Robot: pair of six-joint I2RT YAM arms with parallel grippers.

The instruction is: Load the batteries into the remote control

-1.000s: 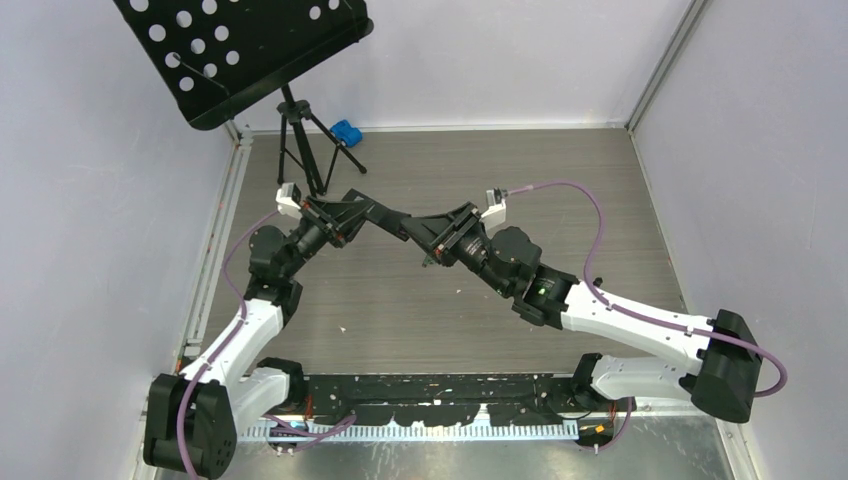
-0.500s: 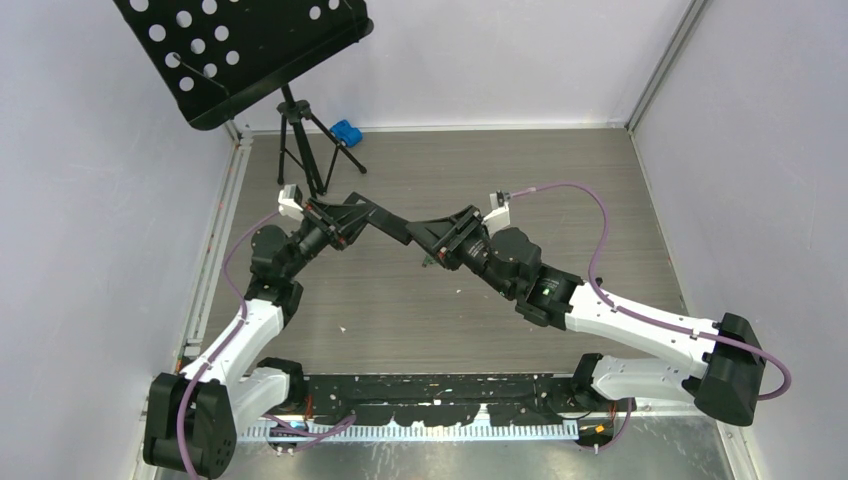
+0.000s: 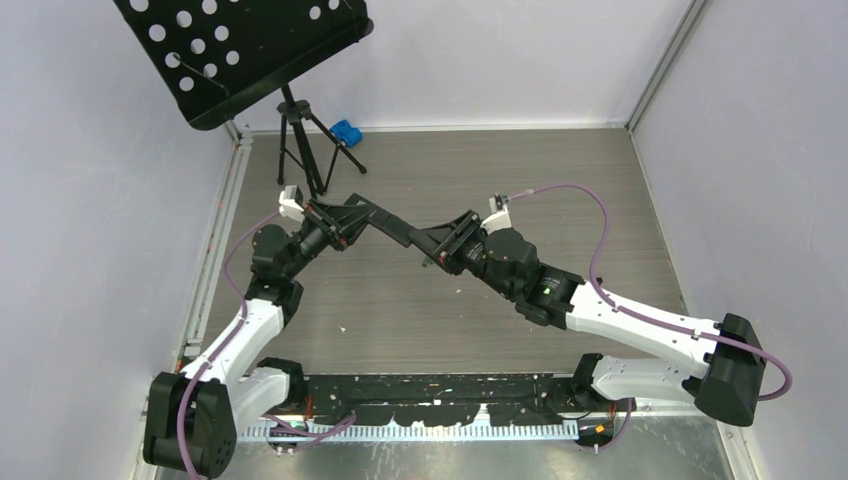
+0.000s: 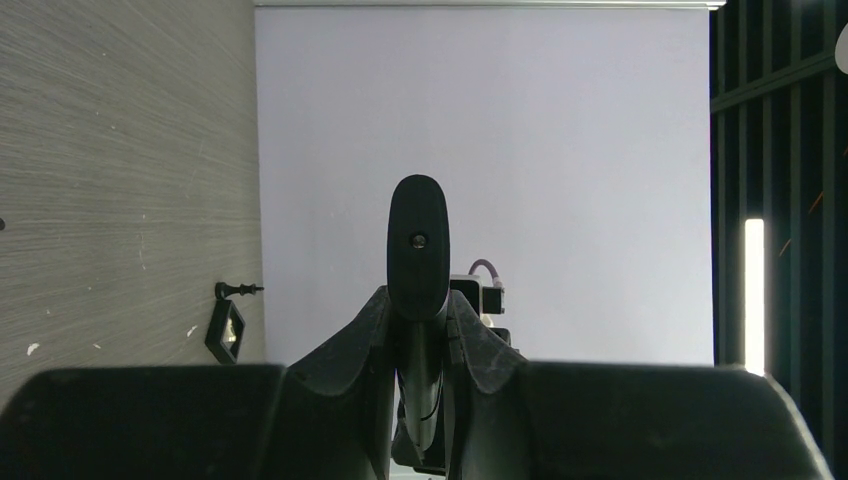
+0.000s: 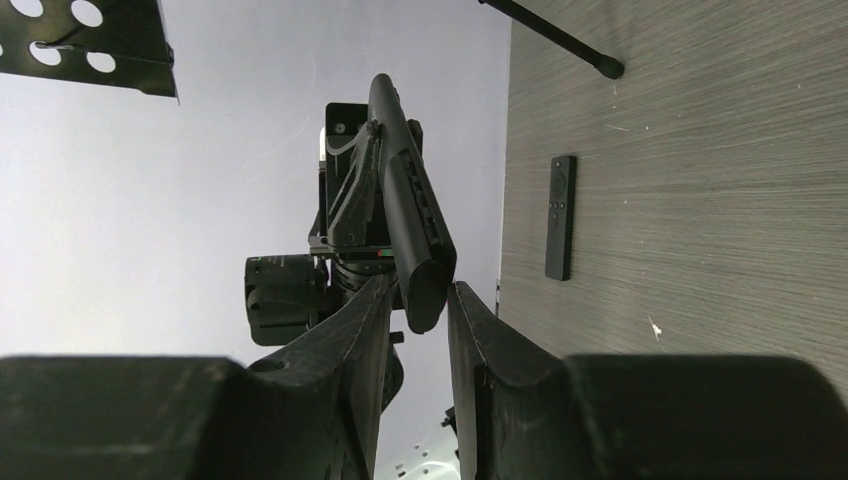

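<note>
Over the grey wood-grain table (image 3: 400, 310), the right gripper (image 5: 418, 297) has crept down, fingers narrowly straddling the free end of the remote (image 5: 405, 200) clamped in the left gripper (image 4: 418, 300), pinching or not I cannot tell; probably bracing it, no batteries in sight

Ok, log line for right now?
remote: held mid-air | left hand: shut on it | right hand: around far end, grip unclear | batteries: not seen

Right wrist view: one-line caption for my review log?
Left gripper holds a black remote; its end sits between the right gripper's fingers, second remote on table.
</note>
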